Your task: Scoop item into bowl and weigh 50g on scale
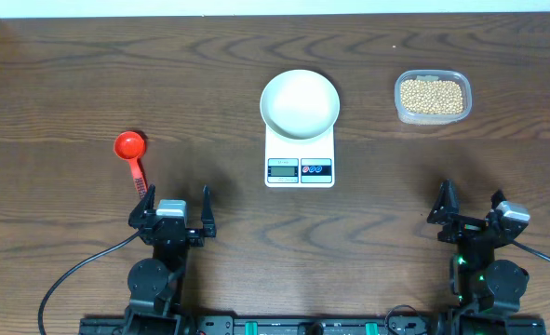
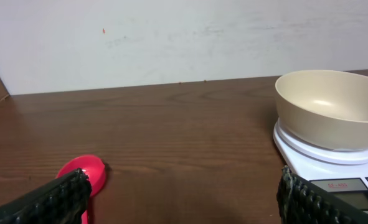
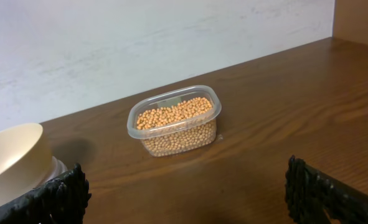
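Black arms [image 1: 154, 276], grey wrist blocks [image 1: 170, 208], ribbed black tool fingers [image 2: 53, 199].

Soft, even light from above, overhead view sharp, only faint shadows on the table [image 1: 88, 65]. Wrist views come through dimmer and warmer, a mild sheen inside the bowl [image 2: 333, 109], the far wall [image 2: 171, 37] slightly soft and grainy

glossy white bowl [image 1: 300, 103]; clear plastic tub [image 1: 432, 97]; dark wood-grain table [image 1: 116, 74]; red plastic scoop [image 1: 132, 152].

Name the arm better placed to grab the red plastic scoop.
Left. The red plastic scoop lies close to the open left gripper; the right gripper sits far off, nearer the clear plastic tub.
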